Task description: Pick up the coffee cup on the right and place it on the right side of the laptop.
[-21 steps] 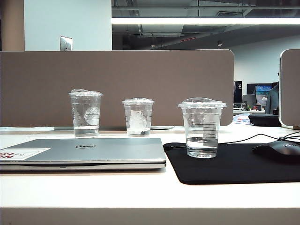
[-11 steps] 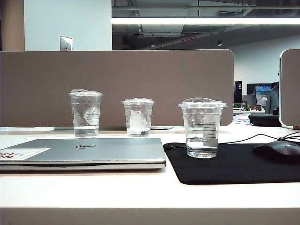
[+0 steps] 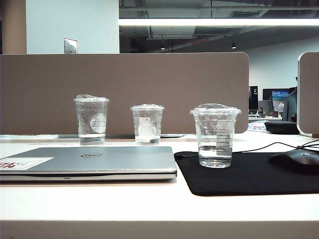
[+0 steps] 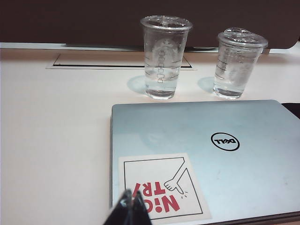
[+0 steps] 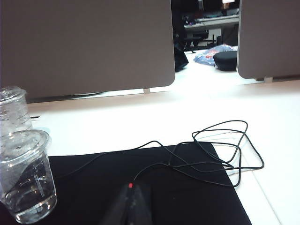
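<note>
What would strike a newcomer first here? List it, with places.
Three clear lidded cups in a row: the coffee cup stands on the black mat, right of the closed laptop; two others stand behind the laptop. Both grippers, left and right, hang near, jaws shut.

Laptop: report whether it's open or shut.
Shut. The laptop lies flat on the table with its lid down; the left wrist view shows the lid's logo and sticker facing up.

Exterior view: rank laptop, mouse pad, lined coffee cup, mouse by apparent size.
1. laptop and mouse pad: too close to call; the pad runs off frame.
2. coffee cup.
3. mouse, partly cut off, so unsure.
</note>
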